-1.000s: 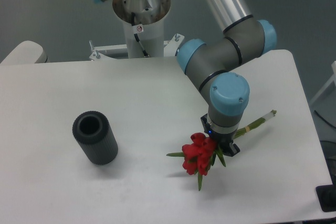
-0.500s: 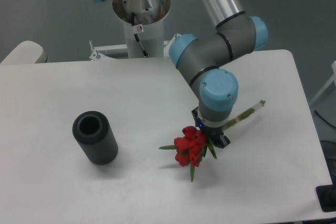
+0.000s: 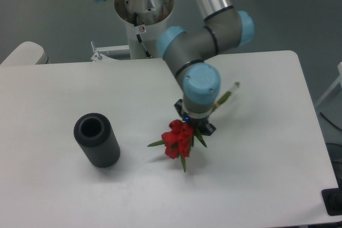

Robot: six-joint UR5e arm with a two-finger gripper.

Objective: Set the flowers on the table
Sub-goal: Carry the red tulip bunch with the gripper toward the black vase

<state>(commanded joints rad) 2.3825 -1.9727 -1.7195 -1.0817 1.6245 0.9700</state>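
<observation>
Over the white smooth counter [image 3: 256,174], my pincer [image 3: 195,127] grips the red tulip bunch [image 3: 177,138], green stems [image 3: 224,97] angled up-right.

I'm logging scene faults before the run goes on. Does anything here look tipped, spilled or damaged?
Nothing stands out. The dark cylinder stands upright on the table, apart from everything else. The flowers hang tilted in the end effector, stems angled up behind the wrist, which fits being carried. No spill or breakage shows.
</observation>
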